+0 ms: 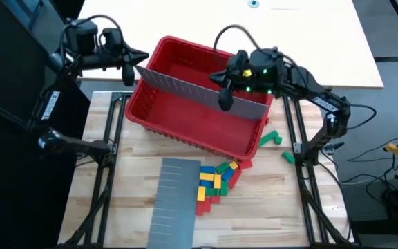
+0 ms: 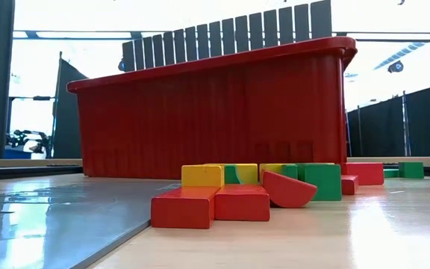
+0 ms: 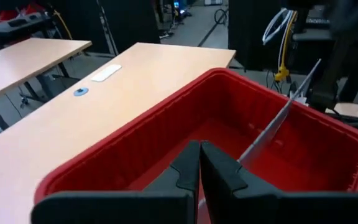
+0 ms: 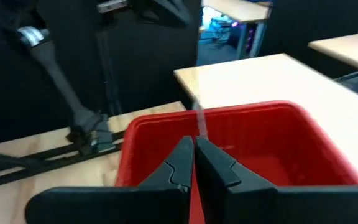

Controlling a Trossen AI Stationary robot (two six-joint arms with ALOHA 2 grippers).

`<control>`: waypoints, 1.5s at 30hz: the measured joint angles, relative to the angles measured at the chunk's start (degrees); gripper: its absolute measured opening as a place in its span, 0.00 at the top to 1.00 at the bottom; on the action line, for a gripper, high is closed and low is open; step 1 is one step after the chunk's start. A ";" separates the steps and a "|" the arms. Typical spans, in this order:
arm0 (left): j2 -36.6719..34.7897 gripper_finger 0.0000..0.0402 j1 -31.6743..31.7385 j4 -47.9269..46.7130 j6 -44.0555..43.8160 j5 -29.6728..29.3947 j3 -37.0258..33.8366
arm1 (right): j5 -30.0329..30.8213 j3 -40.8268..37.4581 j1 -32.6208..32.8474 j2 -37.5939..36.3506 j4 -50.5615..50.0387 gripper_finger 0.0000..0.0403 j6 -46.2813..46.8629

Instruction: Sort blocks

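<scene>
Light wooden table (image 1: 268, 207) carries red bin (image 1: 185, 117), flat grey slotted panel (image 1: 175, 204), cluster of blocks (image 1: 216, 181) beside panel; few green blocks (image 1: 271, 138) near bin's corner, possibly touching it.

Red, yellow, green, blue blocks (image 1: 216, 181) beside red bin (image 1: 159, 111); grey slotted panel (image 1: 173, 202) on light wood table (image 1: 268, 207).

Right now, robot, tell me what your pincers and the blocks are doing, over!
Left pincer shut at the red bin's left edge. Right pincer shut on the grey panel across the bin. Blocks piled on the table, unsorted.
</scene>
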 joint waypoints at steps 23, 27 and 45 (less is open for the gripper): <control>-5.85 1.00 -2.94 16.90 -5.98 0.81 -17.75 | 8.60 -37.45 7.19 -19.33 18.87 1.00 12.04; -6.50 1.00 -3.03 19.98 -7.54 0.72 -18.88 | 8.62 -41.52 7.10 -22.51 26.64 1.00 11.61; -13.13 1.00 -3.20 48.77 -19.40 -4.22 -41.49 | 19.13 -49.10 6.65 -26.25 26.00 1.00 8.26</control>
